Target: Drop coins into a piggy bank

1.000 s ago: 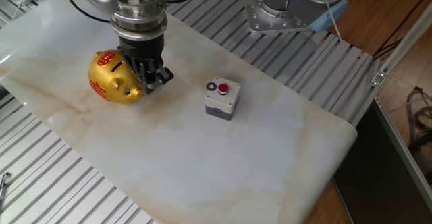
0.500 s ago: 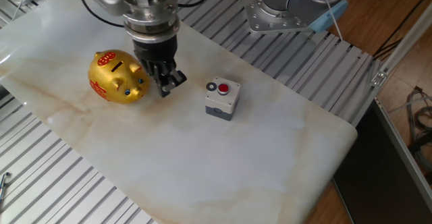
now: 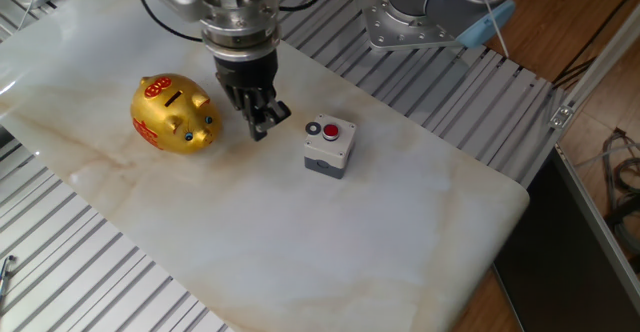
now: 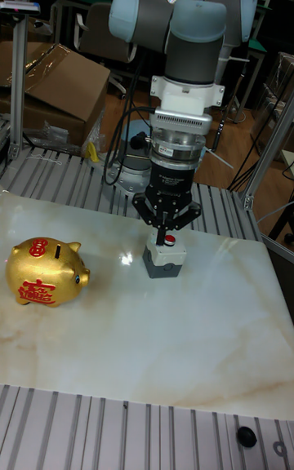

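Hovering gripper — between piggy bank, button box

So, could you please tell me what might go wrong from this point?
1. The coin lies right beside the red button on the small grey box, so the gripper may press the button or nudge the box.
2. The coin is tiny and flat; it could slip off the box during a pinch.
3. The piggy bank has a narrow slot, so a slightly off release would probably miss.
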`<action>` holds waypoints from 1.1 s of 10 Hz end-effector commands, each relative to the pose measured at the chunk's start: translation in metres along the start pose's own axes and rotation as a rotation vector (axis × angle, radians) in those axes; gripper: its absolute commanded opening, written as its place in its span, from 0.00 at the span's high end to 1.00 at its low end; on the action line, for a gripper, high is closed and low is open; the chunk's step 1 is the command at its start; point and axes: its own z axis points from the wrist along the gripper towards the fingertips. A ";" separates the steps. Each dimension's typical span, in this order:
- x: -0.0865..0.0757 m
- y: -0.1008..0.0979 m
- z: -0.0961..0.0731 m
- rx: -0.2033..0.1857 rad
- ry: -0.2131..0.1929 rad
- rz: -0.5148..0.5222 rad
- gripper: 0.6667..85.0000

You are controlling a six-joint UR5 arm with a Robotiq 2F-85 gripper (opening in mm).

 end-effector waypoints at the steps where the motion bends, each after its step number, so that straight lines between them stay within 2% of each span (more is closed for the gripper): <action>1: 0.015 -0.001 0.004 -0.014 0.003 0.014 1.00; 3: 0.017 -0.003 0.006 -0.011 0.000 0.006 1.00; 5: 0.019 -0.011 0.007 0.009 -0.011 -0.015 1.00; 11: 0.020 -0.024 0.016 -0.007 -0.046 -0.041 1.00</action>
